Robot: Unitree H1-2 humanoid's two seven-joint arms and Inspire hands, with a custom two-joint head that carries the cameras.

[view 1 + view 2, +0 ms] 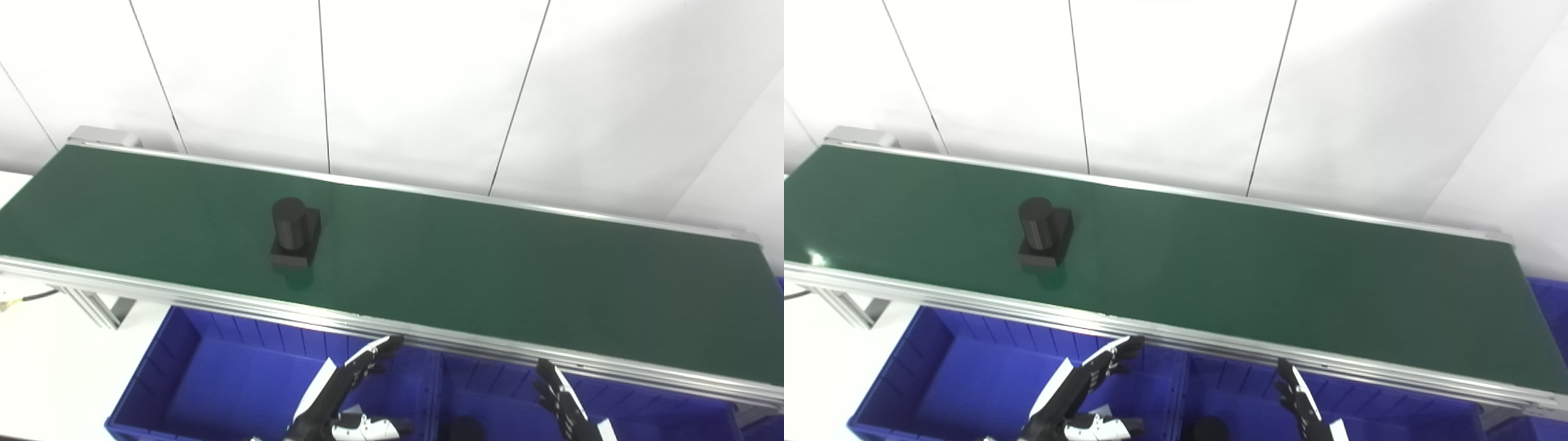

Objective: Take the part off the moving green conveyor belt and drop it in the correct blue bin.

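A black part (294, 233), a ribbed cylinder standing on a square base, rests on the green conveyor belt (490, 263) left of its middle. Below the belt's near rail, my left hand (349, 392) hovers over the left blue bin (202, 380), fingers spread and holding nothing. My right hand (563, 404) is over the middle blue bin (502, 398) at the bottom edge, fingers extended and apart, empty. Both hands are well apart from the part. A dark rounded object (460, 427) lies in the middle bin, mostly cut off.
The belt's aluminium rail (245, 303) runs between the hands and the part. White wall panels stand behind the belt. A third blue bin (1546, 300) shows at the far right. A white floor patch and a cable (24, 299) lie at the left.
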